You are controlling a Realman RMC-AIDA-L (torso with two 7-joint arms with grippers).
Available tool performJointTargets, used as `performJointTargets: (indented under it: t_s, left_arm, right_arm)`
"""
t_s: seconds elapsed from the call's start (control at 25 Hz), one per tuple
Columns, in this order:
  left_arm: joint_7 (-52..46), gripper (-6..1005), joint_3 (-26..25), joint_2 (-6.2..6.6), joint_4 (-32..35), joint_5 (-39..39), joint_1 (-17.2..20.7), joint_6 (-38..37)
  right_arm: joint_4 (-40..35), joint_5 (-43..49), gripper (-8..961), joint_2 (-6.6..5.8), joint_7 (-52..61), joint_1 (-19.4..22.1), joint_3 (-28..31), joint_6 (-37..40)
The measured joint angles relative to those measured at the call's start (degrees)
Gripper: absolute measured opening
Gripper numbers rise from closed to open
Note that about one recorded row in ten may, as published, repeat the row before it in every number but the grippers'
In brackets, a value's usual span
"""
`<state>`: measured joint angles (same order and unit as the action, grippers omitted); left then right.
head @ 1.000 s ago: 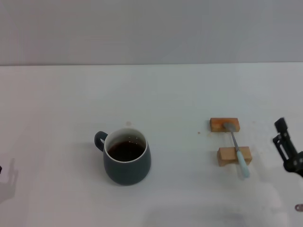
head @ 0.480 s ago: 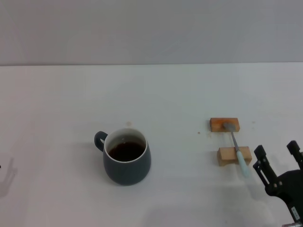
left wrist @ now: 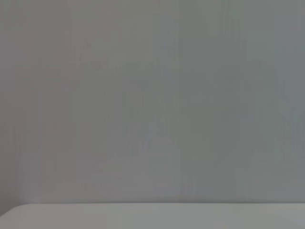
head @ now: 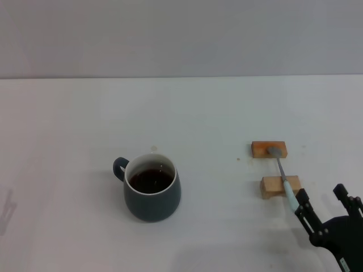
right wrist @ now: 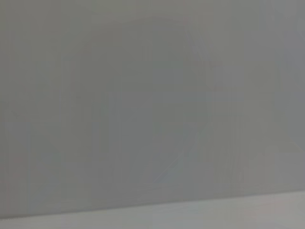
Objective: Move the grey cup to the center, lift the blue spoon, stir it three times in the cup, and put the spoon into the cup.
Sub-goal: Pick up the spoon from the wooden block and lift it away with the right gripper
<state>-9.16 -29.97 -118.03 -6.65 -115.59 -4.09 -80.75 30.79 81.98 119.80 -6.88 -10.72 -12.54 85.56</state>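
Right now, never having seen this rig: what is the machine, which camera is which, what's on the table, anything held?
It is a two-armed robot. One picture looks down from its head; the two wrist-camera pictures show only blank wall and a table edge. On the white table stand a dark grey mug of brown liquid and two small wooden blocks propping a slim metal spoon with a pale blue handle. The right claw, open, sits just beside the handle end, holding nothing. The left claw is out of sight.
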Motion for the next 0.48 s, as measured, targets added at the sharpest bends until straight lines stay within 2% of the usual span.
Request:
performJointTargets:
  t_s: [0.48]
  left_arm:
    - [-0.1, 862, 0.08, 0.0, 0.61, -0.32, -0.3, -0.31]
  right_arm:
    - [-0.25, -0.15, 790, 0.0, 0.03, -1.59, 0.51, -5.61]
